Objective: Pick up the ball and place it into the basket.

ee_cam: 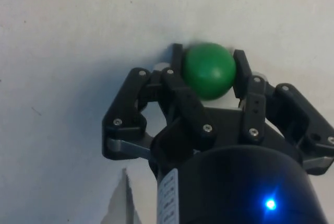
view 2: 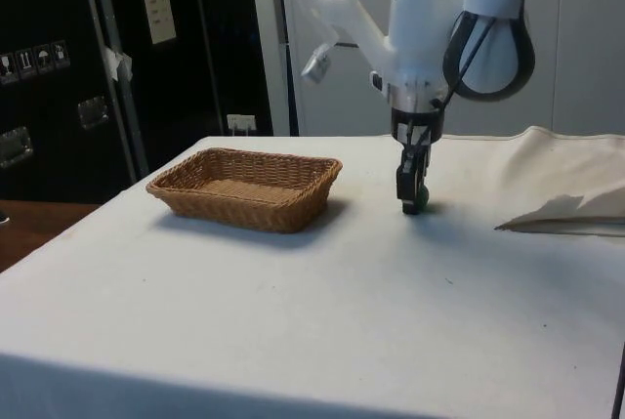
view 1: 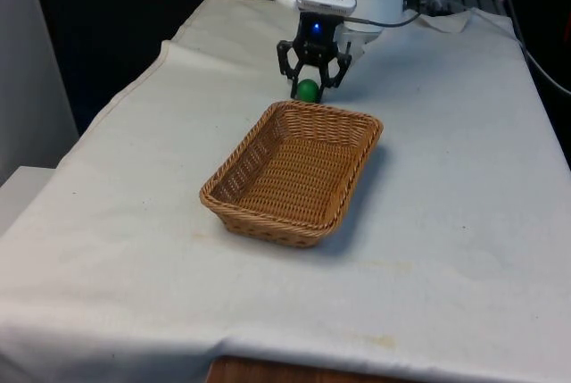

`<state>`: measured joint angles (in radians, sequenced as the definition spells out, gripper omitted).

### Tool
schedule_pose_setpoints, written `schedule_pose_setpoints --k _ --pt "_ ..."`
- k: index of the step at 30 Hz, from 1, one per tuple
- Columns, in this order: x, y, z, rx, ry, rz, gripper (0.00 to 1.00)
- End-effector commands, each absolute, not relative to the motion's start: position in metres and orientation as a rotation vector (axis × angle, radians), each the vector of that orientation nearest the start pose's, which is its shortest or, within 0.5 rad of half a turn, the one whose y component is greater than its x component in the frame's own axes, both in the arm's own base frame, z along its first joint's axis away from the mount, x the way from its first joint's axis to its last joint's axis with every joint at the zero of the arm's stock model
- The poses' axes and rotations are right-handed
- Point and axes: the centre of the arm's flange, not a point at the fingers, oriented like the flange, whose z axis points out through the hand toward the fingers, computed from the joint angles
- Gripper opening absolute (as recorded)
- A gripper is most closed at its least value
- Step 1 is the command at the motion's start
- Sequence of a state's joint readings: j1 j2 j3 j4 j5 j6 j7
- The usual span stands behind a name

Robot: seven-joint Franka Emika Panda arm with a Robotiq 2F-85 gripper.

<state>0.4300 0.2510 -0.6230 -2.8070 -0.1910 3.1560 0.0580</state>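
My jaws (ee_cam: 209, 72) closed on green ball (ee_cam: 209, 70), pads against both its sides. Ball low at counter (view 1: 464, 178) cloth, just beyond basket (view 1: 294, 171) far rim. Judged next: lift, carry straight toward basket, release over weave.

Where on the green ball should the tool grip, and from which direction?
Across its widest middle, coming straight down from above. The green ball is a smooth sphere resting on the cloth, so off-centre contact would likely squeeze it out. The tool already brackets it there.
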Motion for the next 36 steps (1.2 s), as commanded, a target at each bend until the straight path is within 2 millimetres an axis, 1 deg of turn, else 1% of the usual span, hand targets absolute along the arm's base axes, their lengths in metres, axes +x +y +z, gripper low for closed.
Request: schedule_pose_setpoints --k 1,5,7,8,13,16,17,18,24,26,27,31,35,36 --pt "0.37 -0.075 0.167 -3.288 0.057 -0.198 0.01" --pt "0.374 -0.076 0.176 -3.28 0.056 -0.204 0.01" --pt "0.372 -0.075 0.172 -3.28 0.061 -0.211 0.01" --pt "0.376 -0.076 0.18 -3.274 0.057 -0.205 0.01" --pt "0.38 -0.075 0.192 -3.256 0.058 -0.213 0.01" --pt "0.385 -0.072 0.202 -3.241 0.051 -0.22 0.01" --pt "0.381 -0.069 0.201 -3.232 0.055 -0.23 0.01" --pt "0.387 -0.071 0.206 -3.236 0.05 -0.223 0.01" --pt "0.397 -0.066 0.224 -3.213 0.03 -0.241 0.01" --pt "0.402 -0.065 0.234 -3.202 0.022 -0.25 0.01" --pt "0.402 -0.066 0.233 -3.205 0.024 -0.256 0.01" --pt "0.411 -0.063 0.248 -3.191 0.005 -0.267 0.01" --pt "0.418 -0.063 0.257 -3.186 -0.01 -0.278 0.01" --pt "0.42 -0.067 0.254 -3.199 -0.002 -0.288 0.01"
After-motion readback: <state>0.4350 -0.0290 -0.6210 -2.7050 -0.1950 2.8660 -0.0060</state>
